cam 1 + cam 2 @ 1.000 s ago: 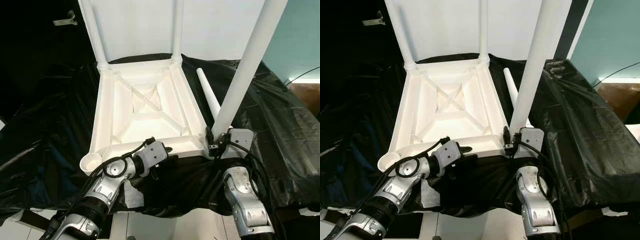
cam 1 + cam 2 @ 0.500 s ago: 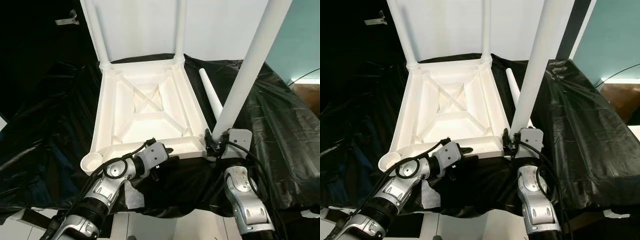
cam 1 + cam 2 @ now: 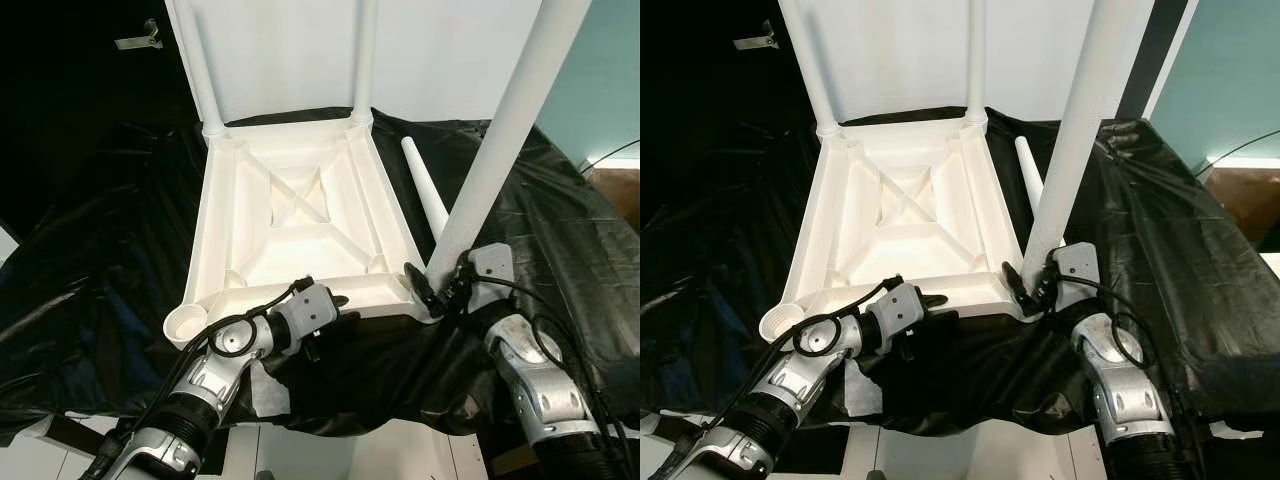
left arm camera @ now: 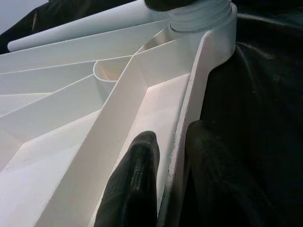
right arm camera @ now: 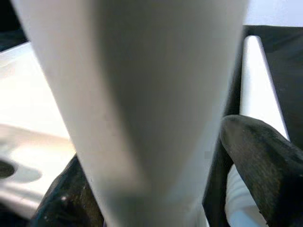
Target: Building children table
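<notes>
On the black-covered surface [image 3: 120, 250], the upturned table top [image 3: 290, 230] is clamped at its near rim by the left gripper [image 3: 325, 322], three legs are seated, the third leg [image 3: 495, 150] gripped at its base by the right gripper [image 3: 432, 290], while one loose leg [image 3: 422, 183] and one empty socket [image 3: 184, 322] are left.

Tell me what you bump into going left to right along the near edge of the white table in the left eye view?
Empty corner socket → left gripper clamped on the table's near rim → right gripper holding the upright leg.
</notes>
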Tool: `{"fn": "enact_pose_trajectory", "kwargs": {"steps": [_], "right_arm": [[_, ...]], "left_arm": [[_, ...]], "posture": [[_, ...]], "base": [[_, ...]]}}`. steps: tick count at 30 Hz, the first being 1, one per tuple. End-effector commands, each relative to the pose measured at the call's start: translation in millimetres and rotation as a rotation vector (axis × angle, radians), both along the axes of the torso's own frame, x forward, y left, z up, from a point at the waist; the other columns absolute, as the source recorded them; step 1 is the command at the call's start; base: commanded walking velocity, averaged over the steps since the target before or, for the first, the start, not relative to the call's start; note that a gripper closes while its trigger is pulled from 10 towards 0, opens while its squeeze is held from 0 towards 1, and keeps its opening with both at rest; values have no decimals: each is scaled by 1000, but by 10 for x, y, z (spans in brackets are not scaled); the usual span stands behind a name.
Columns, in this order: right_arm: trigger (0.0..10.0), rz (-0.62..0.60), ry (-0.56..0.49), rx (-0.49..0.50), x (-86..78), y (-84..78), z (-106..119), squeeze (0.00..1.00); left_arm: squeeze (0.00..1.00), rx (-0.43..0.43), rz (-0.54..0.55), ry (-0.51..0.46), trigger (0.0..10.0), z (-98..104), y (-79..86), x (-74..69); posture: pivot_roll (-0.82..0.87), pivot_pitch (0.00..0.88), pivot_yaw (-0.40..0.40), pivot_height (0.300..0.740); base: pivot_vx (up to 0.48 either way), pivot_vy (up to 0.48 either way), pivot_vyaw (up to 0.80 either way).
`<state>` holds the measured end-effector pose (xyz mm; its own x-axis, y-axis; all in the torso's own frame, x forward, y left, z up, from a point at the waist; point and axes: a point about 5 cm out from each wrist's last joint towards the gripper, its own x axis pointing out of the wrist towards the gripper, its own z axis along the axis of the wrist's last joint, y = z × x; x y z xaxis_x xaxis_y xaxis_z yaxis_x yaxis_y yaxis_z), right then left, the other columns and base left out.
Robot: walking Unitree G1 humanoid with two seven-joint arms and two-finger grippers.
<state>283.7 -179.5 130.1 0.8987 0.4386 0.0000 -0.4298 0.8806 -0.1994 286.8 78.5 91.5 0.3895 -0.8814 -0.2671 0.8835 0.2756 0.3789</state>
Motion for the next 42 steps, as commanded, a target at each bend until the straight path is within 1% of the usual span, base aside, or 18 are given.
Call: {"fn": "enact_pose_trajectory", "kwargs": {"steps": [1, 4, 6, 7, 15, 24, 27, 28, 29, 30, 31, 33, 34, 35, 37, 39, 40, 42], "right_arm": [[10000, 17, 18, 7, 8, -29, -11, 0], [10000, 130, 24, -33, 36, -43, 47, 0], [10000, 152, 34, -45, 56, -54, 58, 0], [0, 185, 38, -50, 57, -52, 71, 0], [0, 285, 91, -51, 51, -79, 59, 0], [0, 218, 122, 41, 107, -143, -11, 0], [0, 178, 118, 102, 66, -47, -67, 0], [0, 125, 106, 134, 37, 21, -105, 0], [0, 125, 106, 134, 37, 21, -105, 0], [0, 43, 94, 174, 17, 71, -138, 0], [0, 43, 94, 174, 17, 71, -138, 0], [0, -97, 71, 207, -10, 109, -181, 0], [0, -266, 30, 219, -39, 96, -209, 0], [0, -351, 18, 242, -56, 81, -226, 0], [0, -398, 13, 259, -66, 69, -237, 0], [0, -560, 18, 279, -94, -11, -314, 0], [0, -560, 18, 279, -94, -11, -314, 0], [0, -645, 35, 290, -127, -26, -384, 0]], "left_arm": [[0, 74, -29, 87, 10000, -214, 33, -102], [0, 75, -29, 87, 10000, -215, 43, -106], [0, 76, -27, 86, 10000, -215, 49, -105], [0, 76, -26, 86, 10000, -214, 55, -103], [0, 80, -23, 83, 10000, -210, 76, -99], [0, 87, -26, 85, 10000, -216, 95, -107], [0, 90, -26, 84, 10000, -213, 103, -103], [0, 90, -26, 83, 10000, -212, 106, -102], [0, 90, -26, 83, 10000, -212, 106, -102], [0, 90, -26, 83, 10000, -212, 107, -101], [0, 90, -26, 83, 10000, -212, 107, -101], [0, 90, -26, 83, 10000, -214, 108, -104], [0, 89, -26, 83, 10000, -215, 106, -107], [0, 89, -27, 83, 10000, -216, 104, -108], [0, 89, -27, 83, 10000, -216, 102, -108], [0, 86, -27, 84, 10000, -216, 93, -113], [0, 86, -27, 84, 10000, -216, 93, -113], [0, 84, -29, 86, 10000, -219, 85, -122]], "posture": [[-28, 13, -3, 740], [-23, 13, -3, 740], [-19, 12, -3, 740], [-14, 11, -3, 740], [-7, 10, 1, 740], [-5, 10, 3, 740], [-6, 9, 2, 740], [-3, 6, 0, 740], [-3, 6, 0, 740], [-3, 6, 0, 740], [-3, 6, 0, 740], [-1, 4, -1, 740], [-1, 3, -2, 740], [-1, 3, -2, 740], [-1, 3, -2, 740], [6, 11, -1, 740], [6, 11, -1, 740], [6, 11, -1, 740]], "base": [[0, 0, 0], [0, 0, 0], [0, 0, 0], [0, 0, 0], [0, 0, 0], [0, 0, 0], [0, 0, 0], [0, 0, 0], [0, 0, 0], [0, 0, 0], [0, 0, 0], [0, 0, 0], [0, 0, 0], [0, 0, 0], [0, 0, 0], [0, 0, 0], [0, 0, 0], [0, 0, 0]]}}
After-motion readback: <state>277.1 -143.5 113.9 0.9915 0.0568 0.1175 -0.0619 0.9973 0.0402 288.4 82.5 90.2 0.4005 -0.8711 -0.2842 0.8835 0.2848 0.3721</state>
